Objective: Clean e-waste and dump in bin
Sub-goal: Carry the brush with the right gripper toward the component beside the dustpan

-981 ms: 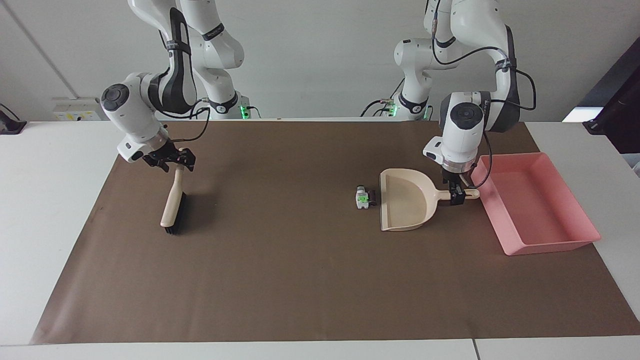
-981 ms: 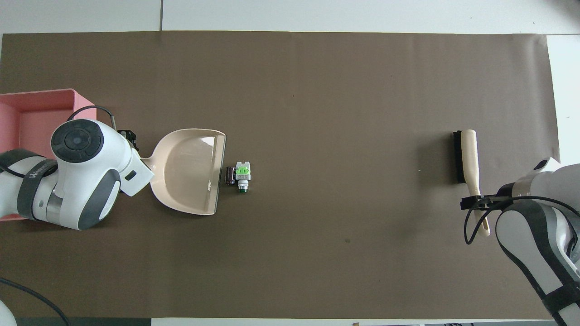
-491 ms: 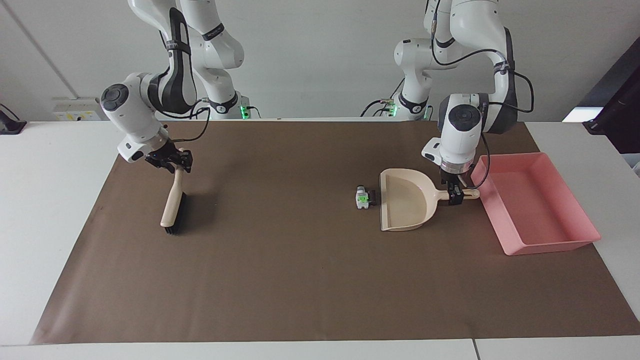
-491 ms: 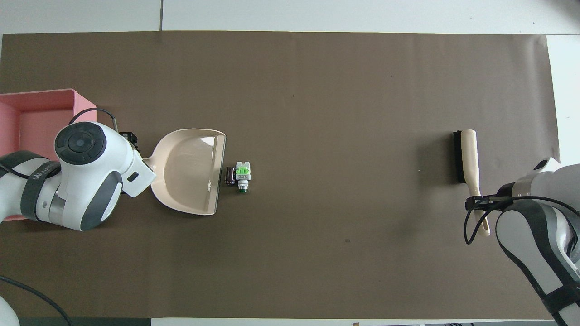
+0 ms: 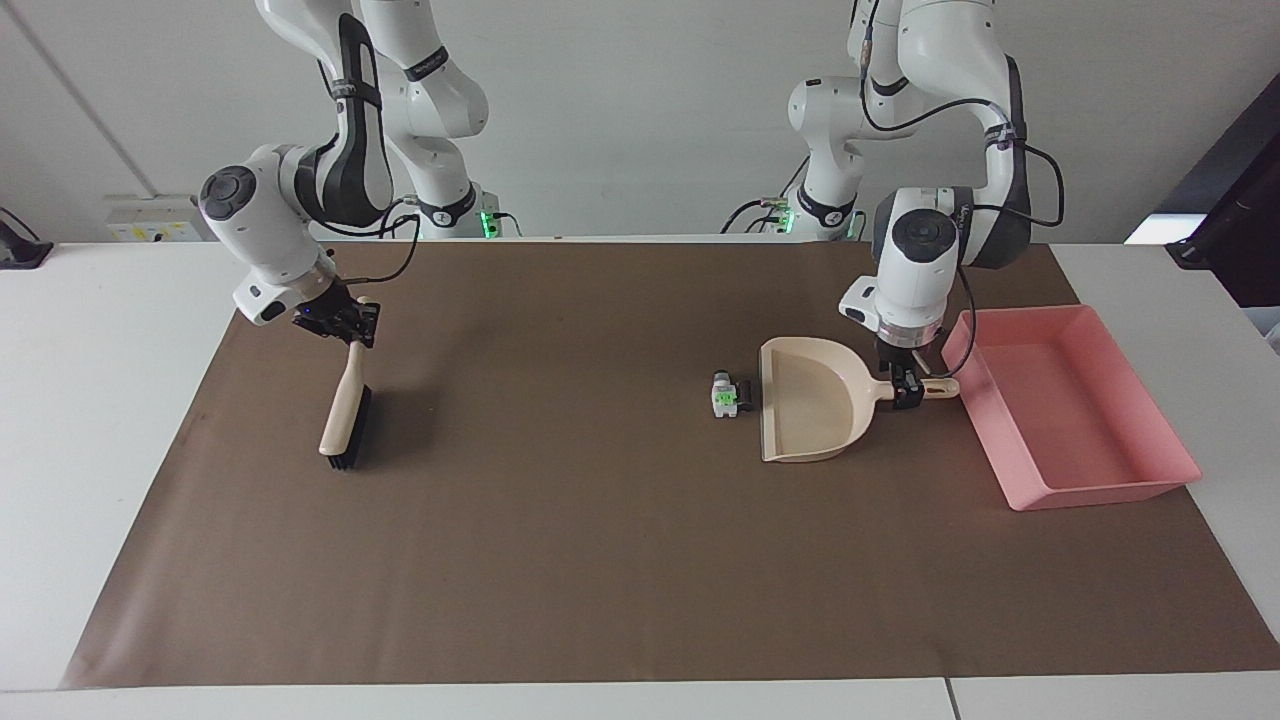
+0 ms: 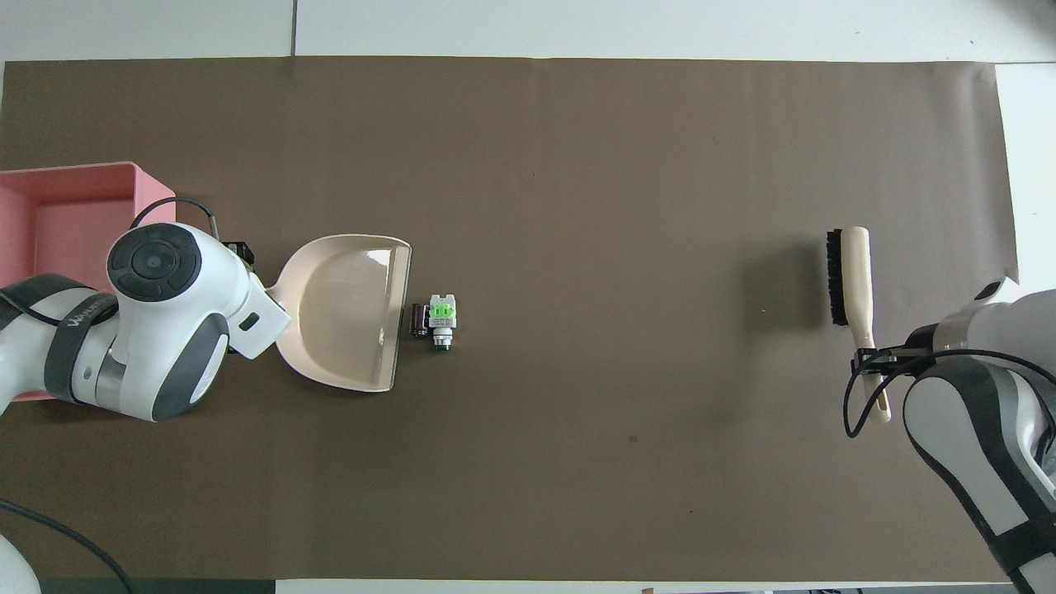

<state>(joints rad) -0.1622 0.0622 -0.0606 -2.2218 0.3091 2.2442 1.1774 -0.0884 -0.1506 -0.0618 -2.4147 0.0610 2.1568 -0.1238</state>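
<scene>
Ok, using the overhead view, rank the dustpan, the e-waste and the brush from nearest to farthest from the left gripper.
1. dustpan: the left gripper is closing on its handle, beside the pink bin.
2. e-waste: on the mat, just off the dustpan's open edge.
3. brush: toward the right arm's end of the table, held by the right gripper.

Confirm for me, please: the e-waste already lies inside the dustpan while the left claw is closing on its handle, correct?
Not quite. The e-waste lies on the brown mat just outside the open mouth of the dustpan, not inside it, as the overhead view shows. The left claw is closing on the handle.
</scene>
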